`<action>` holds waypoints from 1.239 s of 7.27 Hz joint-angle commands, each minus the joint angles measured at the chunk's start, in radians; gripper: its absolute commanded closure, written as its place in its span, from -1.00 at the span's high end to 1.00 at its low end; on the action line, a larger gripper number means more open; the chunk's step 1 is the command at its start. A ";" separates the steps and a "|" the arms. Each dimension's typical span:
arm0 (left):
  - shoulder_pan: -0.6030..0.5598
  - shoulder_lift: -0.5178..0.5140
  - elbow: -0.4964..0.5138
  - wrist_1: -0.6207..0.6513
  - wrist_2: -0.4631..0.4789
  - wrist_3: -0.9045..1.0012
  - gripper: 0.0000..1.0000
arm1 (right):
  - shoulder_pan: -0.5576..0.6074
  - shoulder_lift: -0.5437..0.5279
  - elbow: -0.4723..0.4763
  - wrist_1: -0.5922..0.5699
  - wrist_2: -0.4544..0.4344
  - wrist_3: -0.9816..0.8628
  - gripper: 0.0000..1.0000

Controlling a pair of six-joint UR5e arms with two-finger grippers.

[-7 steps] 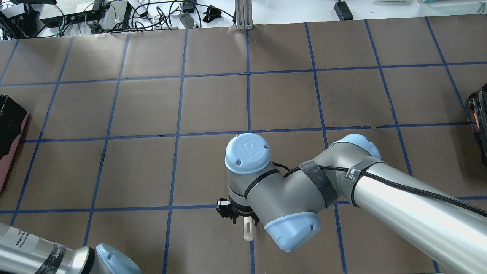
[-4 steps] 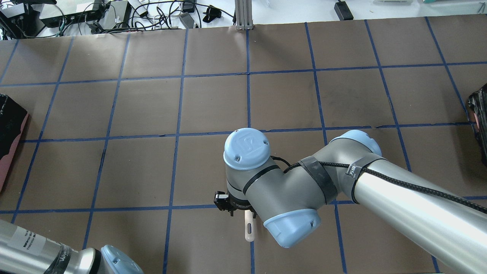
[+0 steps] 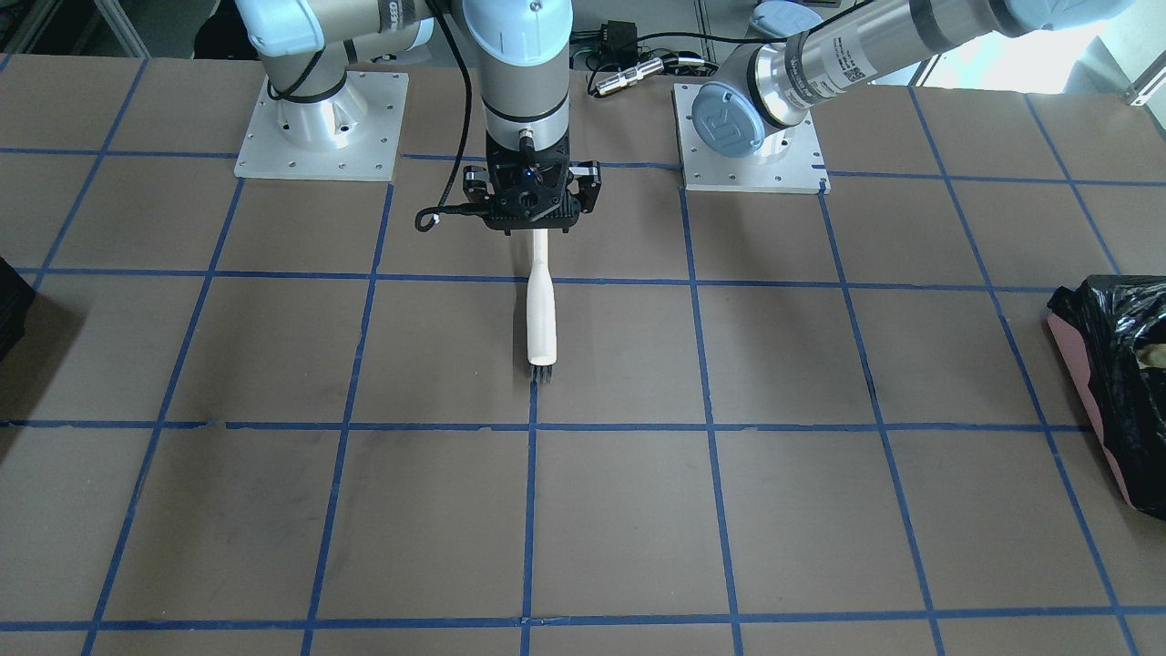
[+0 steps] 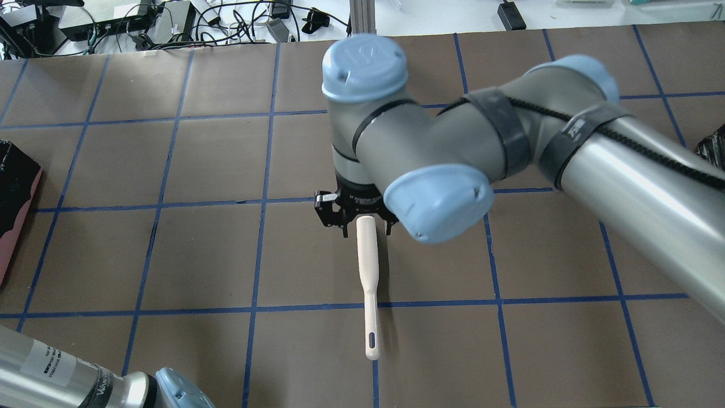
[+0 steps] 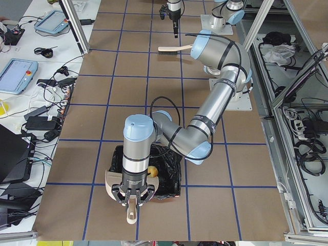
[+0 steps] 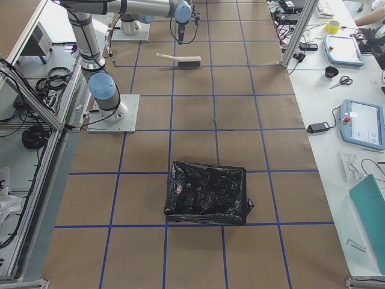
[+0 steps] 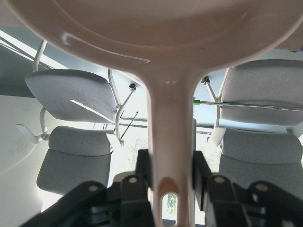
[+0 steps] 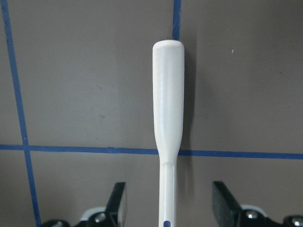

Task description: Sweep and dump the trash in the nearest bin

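My left gripper (image 7: 170, 175) is shut on the handle of the cream dustpan (image 7: 156, 28). In the exterior left view it (image 5: 133, 202) holds the pan (image 5: 108, 179) tipped at the edge of the pink bin (image 5: 166, 177) lined with a black bag. A glossy orange-brown lump (image 5: 152, 170) lies in that bin. The yellow-green wedge is out of view. My right gripper (image 4: 366, 228) is open and empty, raised above a white brush (image 4: 368, 272) that lies flat on the table. Its fingers (image 8: 118, 201) stand either side of the handle (image 8: 168, 109).
The same bin shows at the front-facing view's right edge (image 3: 1107, 364), with a pale bit (image 3: 1150, 353) in the bag. A second black-lined bin (image 6: 207, 192) stands at the table's other end. Blue tape lines grid the brown table (image 4: 215, 158).
My right arm has lifted up and away from the brush, which stays where it lay and now shows in full. The left arm has barely moved.
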 commanded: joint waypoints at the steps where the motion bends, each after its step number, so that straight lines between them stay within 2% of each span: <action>1: -0.012 0.027 -0.086 0.104 0.019 0.020 -1.00 | -0.129 -0.010 -0.160 0.089 -0.011 -0.126 0.58; 2: -0.012 0.035 -0.094 0.112 0.019 0.027 -1.00 | -0.172 -0.027 -0.158 0.090 -0.076 -0.184 0.65; 3: -0.012 0.050 -0.086 0.112 0.010 0.027 -1.00 | -0.233 -0.049 -0.158 0.090 -0.105 -0.247 0.66; 5: -0.013 0.075 -0.085 0.103 -0.034 0.023 -1.00 | -0.313 -0.096 -0.122 0.089 -0.093 -0.266 0.63; 6: -0.022 0.101 -0.085 0.068 -0.037 0.023 -1.00 | -0.319 -0.139 -0.039 0.005 -0.092 -0.264 0.64; 7: -0.041 0.130 -0.083 0.036 -0.037 0.008 -1.00 | -0.319 -0.168 0.027 -0.114 -0.090 -0.261 0.79; 8: -0.048 0.147 -0.083 -0.037 -0.077 -0.040 -1.00 | -0.321 -0.167 0.020 -0.156 -0.093 -0.257 1.00; 9: -0.053 0.154 -0.089 -0.085 -0.123 -0.107 -1.00 | -0.329 -0.164 0.006 -0.156 -0.092 -0.257 1.00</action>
